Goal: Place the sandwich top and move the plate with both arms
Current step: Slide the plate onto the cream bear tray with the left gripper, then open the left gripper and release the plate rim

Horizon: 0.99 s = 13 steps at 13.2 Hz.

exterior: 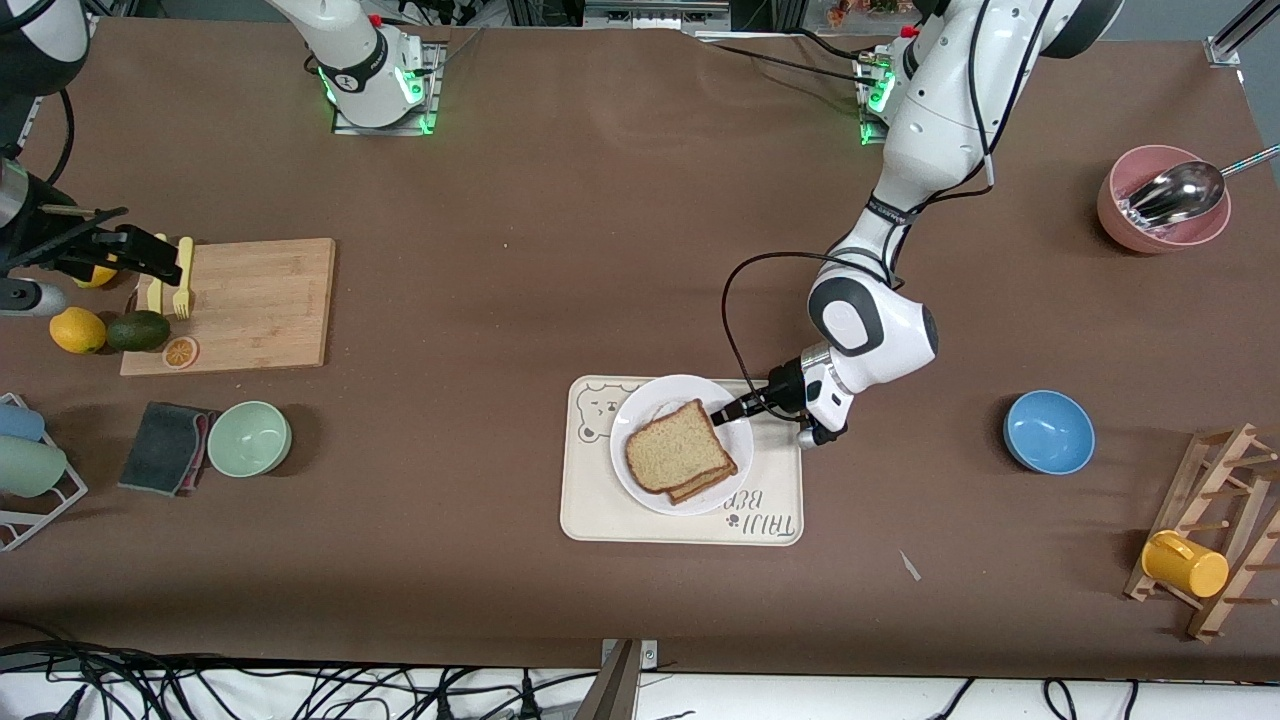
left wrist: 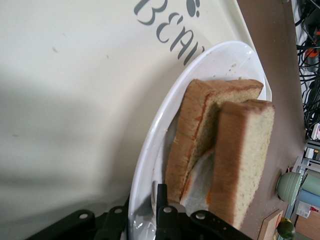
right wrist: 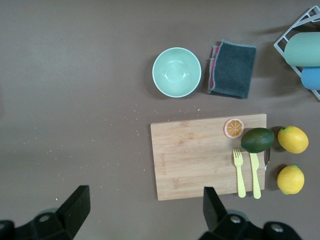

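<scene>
The white plate (exterior: 650,400) lies on the cream bear-print tray (exterior: 600,520). On the plate the sandwich top (exterior: 675,448), a brown bread slice, rests on a lower slice that peeks out from under it. In the left wrist view the sandwich top (left wrist: 245,160) has white and orange filling under it. My left gripper (exterior: 730,409) is at the plate's edge toward the left arm's end. It is opening around the rim (left wrist: 142,205), one finger inside the plate (left wrist: 150,150) and the other beneath it. My right gripper (exterior: 140,255) hangs open and empty (right wrist: 145,195) over the end of the wooden board.
A wooden cutting board (exterior: 250,300) carries a yellow fork and knife (exterior: 182,280), with an avocado and lemons beside it. A green bowl (exterior: 249,437) and dark cloth (exterior: 165,447) lie nearer the camera. A blue bowl (exterior: 1048,431), pink bowl (exterior: 1160,220) and mug rack (exterior: 1215,520) stand toward the left arm's end.
</scene>
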Motion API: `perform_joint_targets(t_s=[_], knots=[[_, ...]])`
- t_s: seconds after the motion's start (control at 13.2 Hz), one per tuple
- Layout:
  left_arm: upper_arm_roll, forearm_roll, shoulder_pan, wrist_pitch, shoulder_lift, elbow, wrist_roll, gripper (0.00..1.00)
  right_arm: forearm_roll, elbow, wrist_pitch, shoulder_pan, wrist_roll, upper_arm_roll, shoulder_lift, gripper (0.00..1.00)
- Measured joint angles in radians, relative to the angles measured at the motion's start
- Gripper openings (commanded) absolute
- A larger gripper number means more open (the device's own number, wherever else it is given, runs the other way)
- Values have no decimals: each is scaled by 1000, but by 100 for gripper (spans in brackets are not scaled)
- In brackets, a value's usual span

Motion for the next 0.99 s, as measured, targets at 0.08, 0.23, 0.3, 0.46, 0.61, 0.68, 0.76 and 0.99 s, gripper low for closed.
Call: perform_joint_targets(t_s=[0.08, 0.23, 0.3, 0.46, 0.61, 0.68, 0.76, 0.99], knots=[[1, 22, 0, 0, -4, 0, -8, 39, 5, 0, 0, -10, -8, 0, 0, 100], [11, 89, -1, 0, -20, -5, -42, 46, 16, 0, 0, -16, -11, 0, 0, 100], [19, 132, -1, -3, -31, -13, -55, 50, 23, -1, -1, -16, -11, 3, 0, 100], [35, 200, 0, -12, -64, -50, -65, 52, 26, -1, -1, -16, -11, 17, 0, 100], [44, 268, 2, -32, -110, -101, -66, 53, 26, -1, -2, -19, -11, 23, 0, 100], [48, 313, 6, -47, -139, -127, -73, 55, 26, -1, -4, -26, -11, 27, 0, 100], [50, 362, 16, -61, -173, -153, -81, 88, 26, -1, -8, -32, -11, 31, -1, 100], [52, 523, 70, -135, -303, -224, -97, 100, 26, -1, -9, -34, -11, 40, -3, 100]])
